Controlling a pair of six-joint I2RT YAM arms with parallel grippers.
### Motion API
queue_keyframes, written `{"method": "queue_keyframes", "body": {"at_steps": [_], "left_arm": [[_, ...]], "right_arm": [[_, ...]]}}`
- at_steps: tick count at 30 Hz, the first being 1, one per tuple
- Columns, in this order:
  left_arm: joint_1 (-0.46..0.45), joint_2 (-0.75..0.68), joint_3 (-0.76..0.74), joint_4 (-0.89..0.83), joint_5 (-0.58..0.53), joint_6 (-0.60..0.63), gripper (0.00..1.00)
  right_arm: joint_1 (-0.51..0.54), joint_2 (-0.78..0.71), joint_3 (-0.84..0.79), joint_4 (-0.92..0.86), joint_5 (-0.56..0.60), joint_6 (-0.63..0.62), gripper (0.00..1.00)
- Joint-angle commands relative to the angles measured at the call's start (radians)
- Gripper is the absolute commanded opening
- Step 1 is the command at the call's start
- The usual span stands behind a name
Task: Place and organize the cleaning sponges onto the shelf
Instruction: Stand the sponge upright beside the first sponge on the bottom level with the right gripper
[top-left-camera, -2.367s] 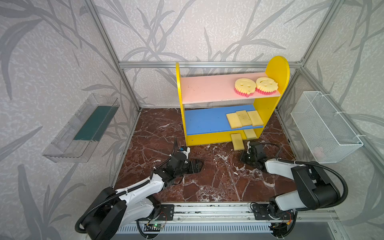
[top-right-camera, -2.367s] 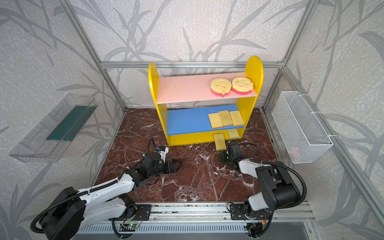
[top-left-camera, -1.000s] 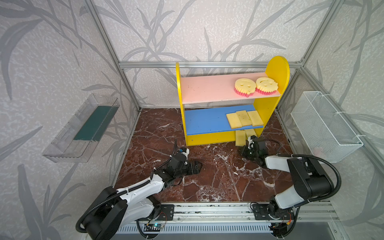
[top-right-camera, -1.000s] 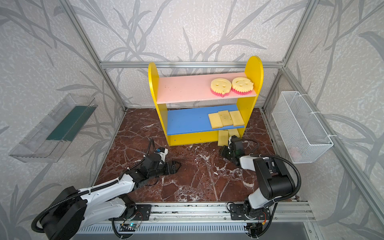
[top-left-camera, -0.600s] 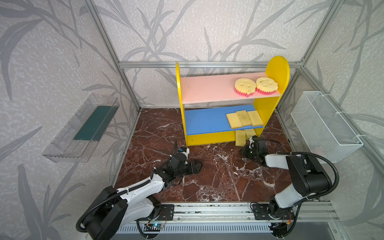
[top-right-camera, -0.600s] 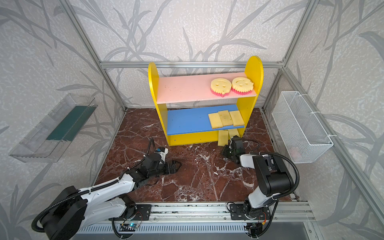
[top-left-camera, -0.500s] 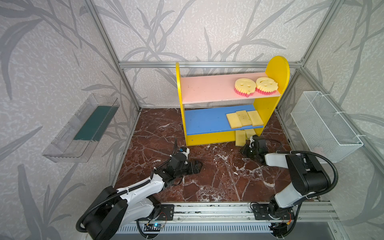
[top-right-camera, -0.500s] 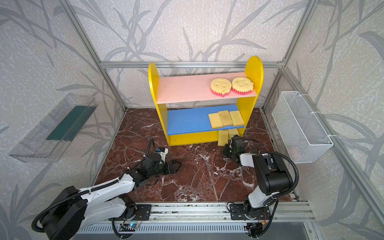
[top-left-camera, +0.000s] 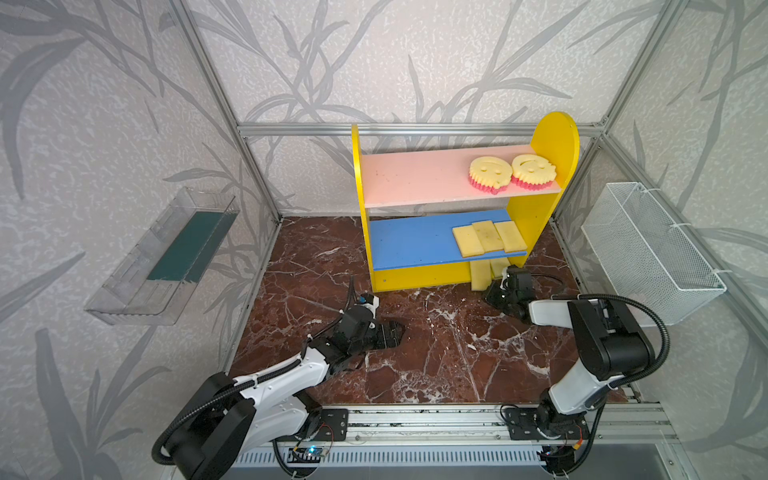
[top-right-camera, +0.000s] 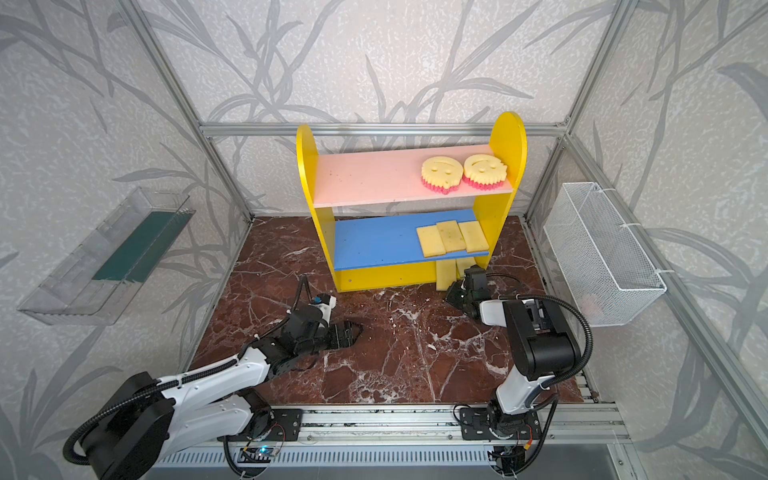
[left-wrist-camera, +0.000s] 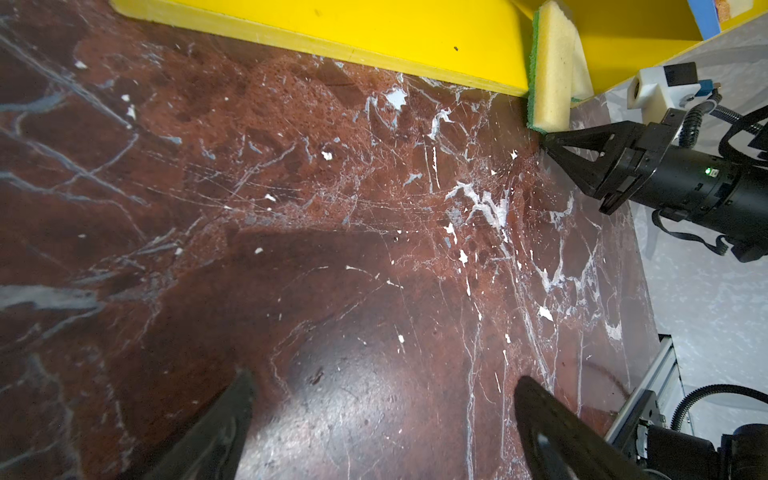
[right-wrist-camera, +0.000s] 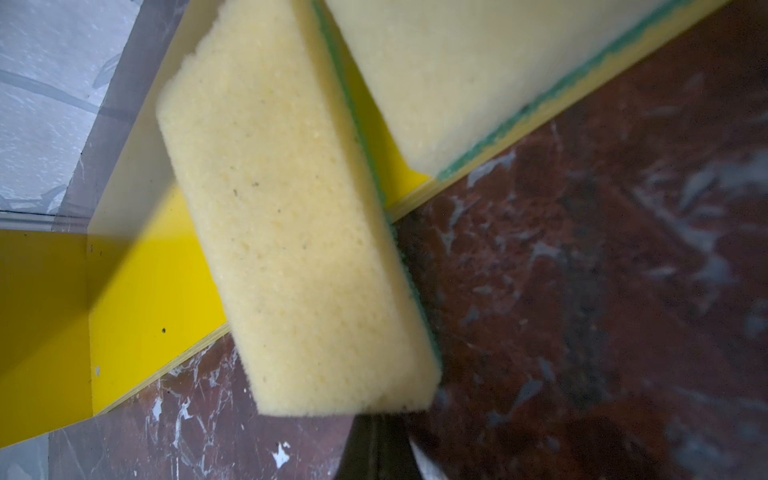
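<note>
The shelf (top-left-camera: 415, 278) stands at the back of the marble desk (top-left-camera: 436, 353). At the round-topped end of its pink upper board (top-left-camera: 411, 178) lie 2 smiley sponges (top-left-camera: 490, 172), side by side and face up. On the blue lower board (top-left-camera: 407, 241), at that same end, 3 pale yellow sponges (top-left-camera: 488, 237) lie flat in a row, edges touching. Below them, 2 green-backed sponges (right-wrist-camera: 291, 232) lie green side down on the shelf's yellow bottom board, one sticking out over its front edge.

The right hand (left-wrist-camera: 547, 141) is closed tight with nothing between its fingers. Its tip sits at the outer end of the sponge that sticks out; whether it touches I cannot tell.

The left hand (left-wrist-camera: 384, 384) is spread wide and empty, low over the desk in front of the shelf, well apart from every sponge.
</note>
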Motion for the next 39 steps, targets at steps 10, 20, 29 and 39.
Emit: {"method": "queue_keyframes", "body": {"at_steps": [10,20,29,39], "left_arm": [[0.014,0.021,0.012,0.021,-0.014,0.013,0.99],[0.017,0.04,0.02,0.025,-0.013,0.013,0.99],[0.02,0.04,0.013,0.028,-0.019,0.006,0.99],[0.026,0.028,0.024,0.002,-0.024,0.006,0.99]], "right_arm": [[-0.016,0.058,0.043,0.021,-0.004,0.008,0.0],[-0.03,0.074,0.077,0.018,-0.014,0.004,0.0],[-0.042,0.11,0.132,0.01,-0.023,0.004,0.0],[-0.044,0.15,0.148,0.047,-0.053,0.01,0.0]]}}
